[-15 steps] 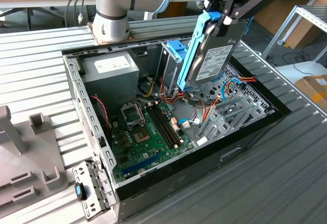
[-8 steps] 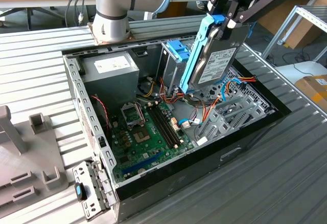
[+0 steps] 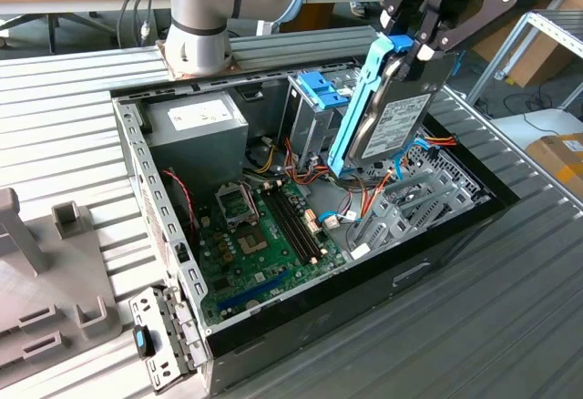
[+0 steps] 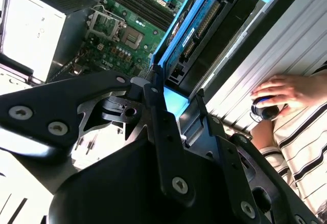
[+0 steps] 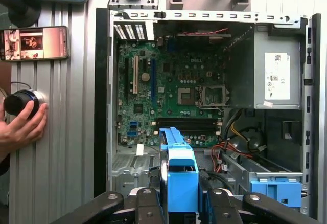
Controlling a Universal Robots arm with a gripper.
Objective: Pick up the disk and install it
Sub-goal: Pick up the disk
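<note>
While the disk (image 3: 393,117) hangs on edge over the open computer case (image 3: 364,291), your claw (image 3: 421,51) is clenched on its upper end.
Straight below the claw, the disk's lower end stops just above a tangle of orange and blue cables (image 3: 364,197), not yet seated. Its blue rail faces the grey drive cage (image 3: 314,112), just beside it. The motherboard (image 3: 260,235) lies well below the claw. In the first wrist view a hand (image 5: 23,127) rests on a round black knob (image 5: 18,103) outside the case.

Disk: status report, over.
Claw shut on disk, held on edge above the open case. Not yet seated. Loose cables under it, grey cage alongside.
</note>
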